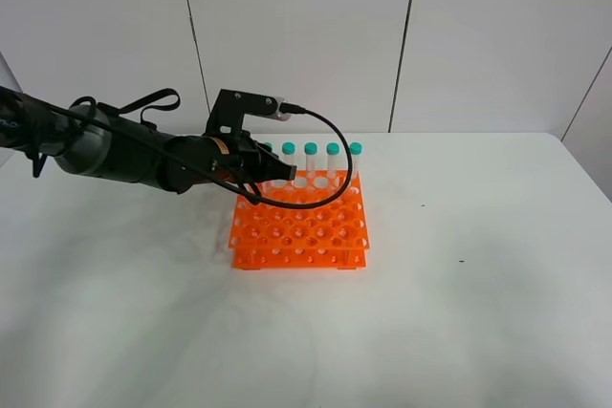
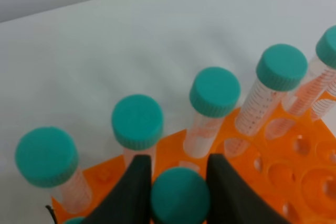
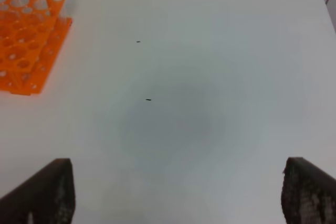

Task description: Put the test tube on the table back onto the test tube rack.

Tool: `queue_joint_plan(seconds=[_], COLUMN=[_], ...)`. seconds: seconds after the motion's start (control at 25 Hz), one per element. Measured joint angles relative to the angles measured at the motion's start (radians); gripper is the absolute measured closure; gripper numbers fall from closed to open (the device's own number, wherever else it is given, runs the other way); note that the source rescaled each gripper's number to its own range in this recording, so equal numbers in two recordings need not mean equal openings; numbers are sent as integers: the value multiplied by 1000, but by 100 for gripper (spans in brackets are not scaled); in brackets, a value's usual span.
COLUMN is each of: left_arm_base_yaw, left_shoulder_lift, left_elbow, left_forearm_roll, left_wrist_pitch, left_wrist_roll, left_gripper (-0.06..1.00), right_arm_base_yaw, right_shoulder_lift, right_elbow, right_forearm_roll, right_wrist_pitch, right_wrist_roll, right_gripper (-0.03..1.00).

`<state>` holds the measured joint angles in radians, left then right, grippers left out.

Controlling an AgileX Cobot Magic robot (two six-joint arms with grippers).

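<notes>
A: Where's the test tube (image 2: pixel 180 195) right now?

B: Between the fingers of the left gripper (image 2: pixel 178 192), pinched at its teal cap. The jaws are closed in on the cap from both sides. In the high view that gripper sits over the rear left part of the orange test tube rack (image 1: pixel 299 234), just in front of the row of capped tubes (image 1: pixel 311 161) standing along the back edge.

A: How is the tube lying relative to the pincer?

B: Its long axis appears to run straight down from the fingers toward the rack, cap uppermost, roughly parallel to the tubes standing behind it. Its lower end is hidden, so I can't tell whether the tip is already inside a hole.

A: So the coming move?

B: My guess is a straight descent along that axis, so the tip must line up with a hole in the second row, or it could catch on the grid.

A: And the other arm?

B: The right gripper (image 3: pixel 176 192) is spread wide and empty over bare table (image 3: pixel 210 77), well away from the rack. The left is the nearer one by far
</notes>
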<state>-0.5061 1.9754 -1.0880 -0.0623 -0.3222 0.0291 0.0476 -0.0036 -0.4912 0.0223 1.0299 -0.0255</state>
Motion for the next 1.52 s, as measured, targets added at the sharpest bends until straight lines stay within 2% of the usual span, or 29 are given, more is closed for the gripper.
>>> queue_joint_plan(seconds=[0.48, 0.8, 0.96, 1.08, 1.52], left_arm_base_yaw=[0, 0, 0, 0, -2], left_shoulder_lift=[0, 0, 0, 0, -69], left_elbow=[0, 0, 0, 0, 2], left_forearm_roll=[2, 2, 2, 2, 2], left_wrist_pitch=[0, 0, 0, 0, 1], left_wrist_roll=[0, 0, 0, 0, 0], left_gripper=[94, 71, 54, 45, 42], right_arm_base_yaw=[0, 0, 0, 0, 0], right_shoulder_lift=[0, 0, 0, 0, 0], right_elbow=[0, 0, 0, 0, 0], right_forearm_roll=[0, 0, 0, 0, 0], right_wrist_pitch=[0, 0, 0, 0, 0], right_wrist_roll=[0, 0, 0, 0, 0], right_gripper=[11, 11, 11, 11, 11])
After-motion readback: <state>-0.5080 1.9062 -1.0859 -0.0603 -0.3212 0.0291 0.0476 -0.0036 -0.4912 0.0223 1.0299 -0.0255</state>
